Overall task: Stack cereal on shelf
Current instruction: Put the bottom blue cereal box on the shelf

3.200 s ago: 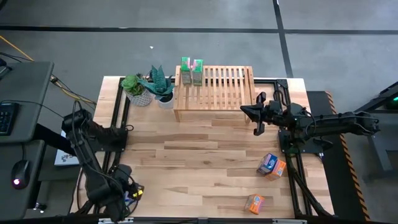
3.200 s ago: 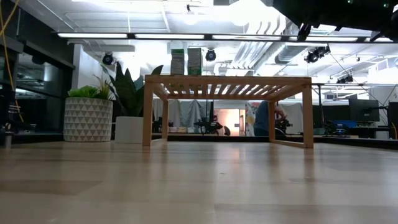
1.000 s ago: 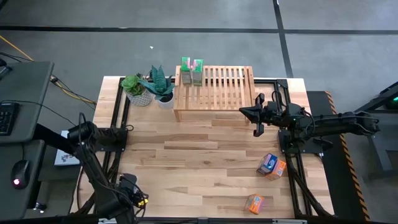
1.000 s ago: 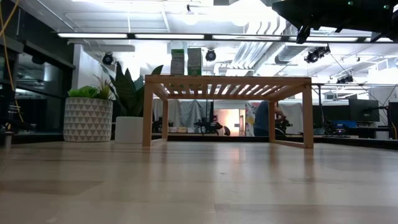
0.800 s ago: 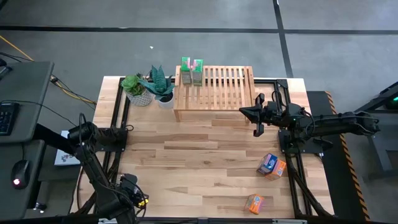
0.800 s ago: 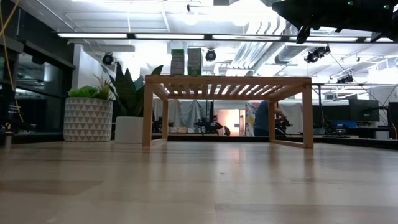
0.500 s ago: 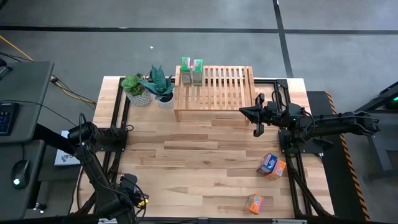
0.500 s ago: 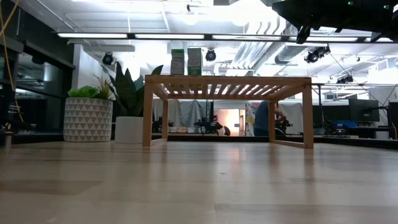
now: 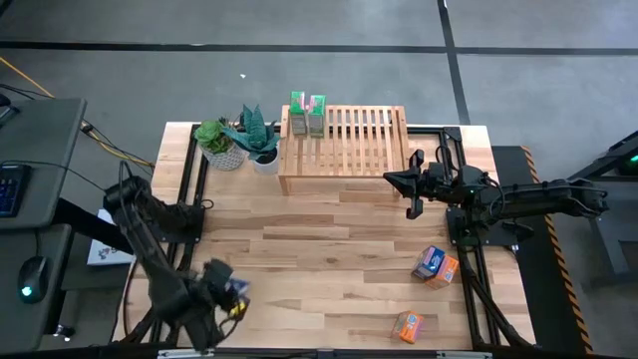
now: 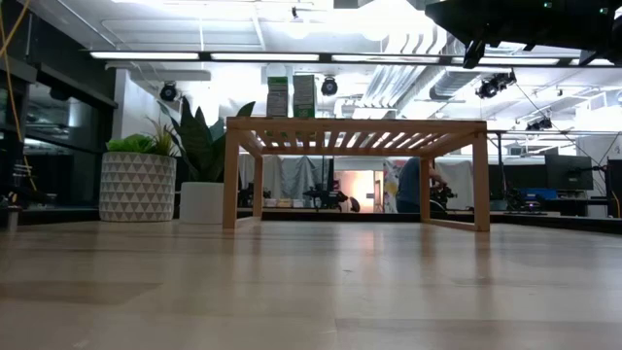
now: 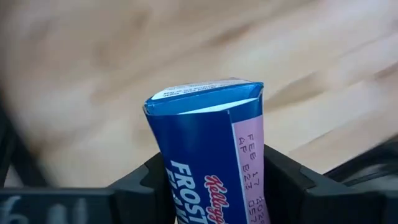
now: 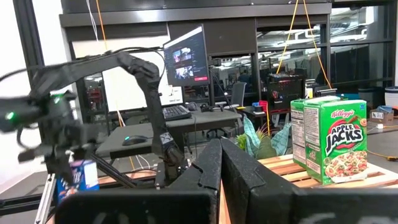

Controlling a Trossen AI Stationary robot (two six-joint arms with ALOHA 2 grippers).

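Note:
My left gripper hangs over the table's near left corner, shut on a blue cereal box, which also shows in the right wrist view. The wooden shelf stands at the far edge with two green cereal boxes upright on the far left end of its slatted top. A blue box leaning on an orange one and another orange box lie on the table at the near right. My right gripper hovers shut off the shelf's right end. My left gripper pinches the blue box between its two fingers, one on each broad face. The fingers slant steeply down from above and lie across the box. One glued end flap points away from the gripper. The box is lifted clear of the table.
Two potted plants stand left of the shelf at the far left. Bare wood lies in the table's middle. A desk with keyboard and mouse sits off the table's left side.
My left gripper has risen slightly from above the table's near left corner and gone toward the far and right edges, carrying the blue box over the tabletop. Its wrist has turned along the way.

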